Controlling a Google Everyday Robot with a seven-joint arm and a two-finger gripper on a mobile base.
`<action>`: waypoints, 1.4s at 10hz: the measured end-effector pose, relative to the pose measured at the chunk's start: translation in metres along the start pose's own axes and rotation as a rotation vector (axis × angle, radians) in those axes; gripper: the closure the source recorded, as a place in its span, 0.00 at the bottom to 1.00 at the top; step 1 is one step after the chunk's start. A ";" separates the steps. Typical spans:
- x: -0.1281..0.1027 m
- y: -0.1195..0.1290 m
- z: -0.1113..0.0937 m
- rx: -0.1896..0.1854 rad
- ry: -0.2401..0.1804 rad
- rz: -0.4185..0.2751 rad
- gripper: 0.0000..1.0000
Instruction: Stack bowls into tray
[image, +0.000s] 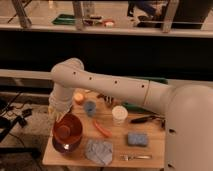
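arm: bent sharply down left of the white cup (119, 114)
gripper (61, 118): jaws closed, above the orange-red bowl (67, 131)
orange-red bowl: nested in purple bowl (65, 146)

Table (150, 150) holds cup (119, 114) (perhaps sponge (137, 139)).

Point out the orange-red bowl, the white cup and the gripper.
orange-red bowl (66, 129), camera view, its inside
white cup (119, 114), camera view, its top
gripper (59, 117), camera view, at the bowl's rim
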 end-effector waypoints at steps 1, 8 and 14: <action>-0.001 0.000 0.000 0.000 -0.001 -0.001 0.93; -0.001 0.000 0.001 -0.002 0.000 0.001 0.93; 0.019 -0.009 0.062 -0.062 0.011 0.001 0.93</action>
